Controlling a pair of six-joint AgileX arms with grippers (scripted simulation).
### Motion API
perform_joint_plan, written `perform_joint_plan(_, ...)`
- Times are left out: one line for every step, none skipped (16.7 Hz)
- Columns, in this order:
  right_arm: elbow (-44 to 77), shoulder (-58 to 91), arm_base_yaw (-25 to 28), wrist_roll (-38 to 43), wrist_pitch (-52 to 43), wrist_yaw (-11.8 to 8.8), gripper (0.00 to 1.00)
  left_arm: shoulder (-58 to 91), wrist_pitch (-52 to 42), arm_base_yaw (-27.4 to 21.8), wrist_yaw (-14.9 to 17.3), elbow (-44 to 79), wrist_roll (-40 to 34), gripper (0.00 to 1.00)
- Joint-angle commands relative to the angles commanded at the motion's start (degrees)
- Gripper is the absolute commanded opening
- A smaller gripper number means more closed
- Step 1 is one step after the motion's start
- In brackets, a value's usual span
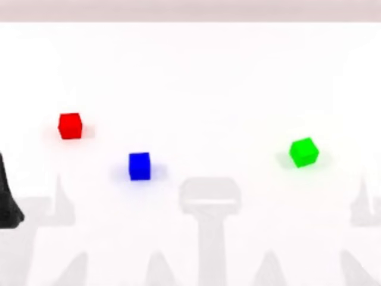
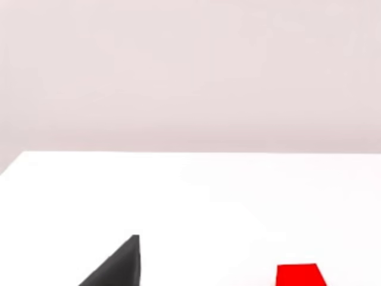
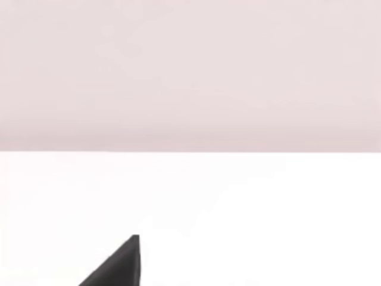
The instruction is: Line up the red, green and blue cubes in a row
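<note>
Red cube (image 1: 70,126) was bright red, plain, no pattern; we saw same red in left wrist view (image 2: 299,275). Blue cube (image 1: 139,165) was deep blue, solid. Green cube (image 1: 304,152) was bright green, solid. Table (image 1: 196,83) was plain white, faint grey shadows near edge. Far wall (image 1: 190,9) was pale pinkish grey. Our left arm (image 1: 7,199) showed black at left edge.

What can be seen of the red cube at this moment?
The red cube is small, plain and bright red, with no markings. It sits flat on the white table at the top view's left, farthest left of the three cubes, apart from the others. Nothing touches it. The left wrist view catches only its top at the frame's edge.
</note>
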Motion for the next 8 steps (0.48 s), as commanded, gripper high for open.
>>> perform_joint_plan(0.0,0.0,0.0,0.0,0.0,0.0,1.0,0.0,0.0,0.0,0.0,0.0,0.0,1.0)
perform_joint_plan(0.0,0.0,0.0,0.0,0.0,0.0,1.0,0.0,0.0,0.0,0.0,0.0,0.0,1.0)
perform_joint_plan(0.0,0.0,0.0,0.0,0.0,0.0,1.0,0.56,-0.36,-0.06,0.03,0.57,-0.09,1.0)
perform_joint_plan(0.0,0.0,0.0,0.0,0.0,0.0,1.0,1.73,-1.13,-0.18,0.08,1.74,-0.26,1.0)
perform_joint_plan(0.0,0.0,0.0,0.0,0.0,0.0,1.0,3.49,-2.28,-0.34,0.13,3.51,-0.5,1.0)
perform_joint_plan(0.0,0.0,0.0,0.0,0.0,0.0,1.0,5.86,-3.82,-0.53,0.19,5.89,-0.8,1.0)
perform_joint_plan(0.0,0.0,0.0,0.0,0.0,0.0,1.0,8.82,-5.7,-0.75,0.23,8.86,-1.14,1.0)
perform_joint_plan(0.0,0.0,0.0,0.0,0.0,0.0,1.0,12.37,-7.92,-0.98,0.27,12.39,-1.52,1.0)
